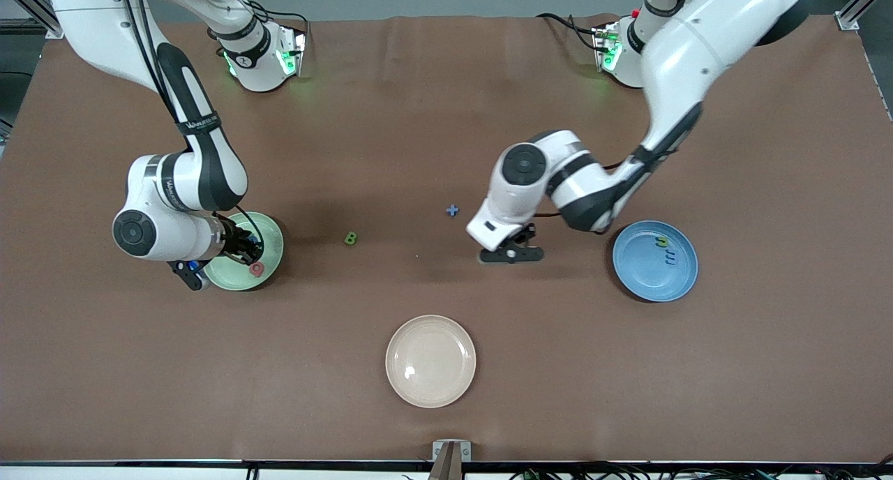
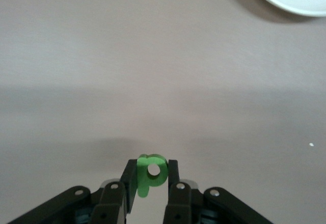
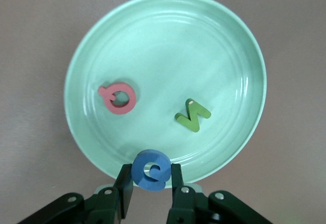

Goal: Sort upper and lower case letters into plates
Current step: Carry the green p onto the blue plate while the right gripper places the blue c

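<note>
My right gripper (image 3: pixel 150 173) is shut on a blue letter (image 3: pixel 151 169) over the rim of the pale green plate (image 3: pixel 163 35). In that plate lie a red letter (image 3: pixel 119 98) and a green letter (image 3: pixel 193 116). The left gripper (image 2: pixel 152 170) is shut on a green letter p (image 2: pixel 151 175), low over bare table between a blue letter (image 1: pixel 452 211) and the blue plate (image 1: pixel 652 288). The blue plate holds a green letter (image 1: pixel 661 242) and a dark blue one (image 1: pixel 670 257). A green letter B (image 1: pixel 351 238) lies on the table between the two grippers.
A cream-beige plate (image 1: pixel 430 361) sits nearest the front camera, mid-table; its rim (image 2: pixel 295 0) shows in the left wrist view. The brown mat (image 1: pixel 446 117) covers the table, and both arm bases stand along its edge farthest from the camera.
</note>
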Tool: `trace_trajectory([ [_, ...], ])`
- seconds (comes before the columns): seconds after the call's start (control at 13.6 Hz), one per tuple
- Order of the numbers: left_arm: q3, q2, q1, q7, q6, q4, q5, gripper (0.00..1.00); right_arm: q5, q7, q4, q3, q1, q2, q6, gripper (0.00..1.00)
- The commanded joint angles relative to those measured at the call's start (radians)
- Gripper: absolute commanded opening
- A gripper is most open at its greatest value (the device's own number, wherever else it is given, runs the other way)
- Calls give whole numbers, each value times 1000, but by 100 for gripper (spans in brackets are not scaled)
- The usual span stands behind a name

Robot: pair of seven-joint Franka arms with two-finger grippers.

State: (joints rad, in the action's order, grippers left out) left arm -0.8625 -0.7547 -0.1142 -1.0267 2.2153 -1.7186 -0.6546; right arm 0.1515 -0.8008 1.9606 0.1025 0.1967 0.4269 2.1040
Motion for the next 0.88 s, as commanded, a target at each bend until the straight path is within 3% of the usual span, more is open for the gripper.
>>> trace_trajectory([
  [0.0, -160, 69, -279, 95, 11, -184, 17, 13, 45, 48, 72, -17, -19, -20, 66, 0],
  [0.22, -254, 126, -516, 210, 11, -321, 6, 13, 45, 49, 80, -18, -17, -17, 94, 0],
  [0.44, -254, 163, -649, 306, 11, -401, -69, 13, 45, 49, 80, -17, -17, -14, 102, 2],
  [0.81, -241, 114, -800, 431, 20, -441, -218, 13, 45, 49, 78, -17, -19, 4, 142, 2],
])
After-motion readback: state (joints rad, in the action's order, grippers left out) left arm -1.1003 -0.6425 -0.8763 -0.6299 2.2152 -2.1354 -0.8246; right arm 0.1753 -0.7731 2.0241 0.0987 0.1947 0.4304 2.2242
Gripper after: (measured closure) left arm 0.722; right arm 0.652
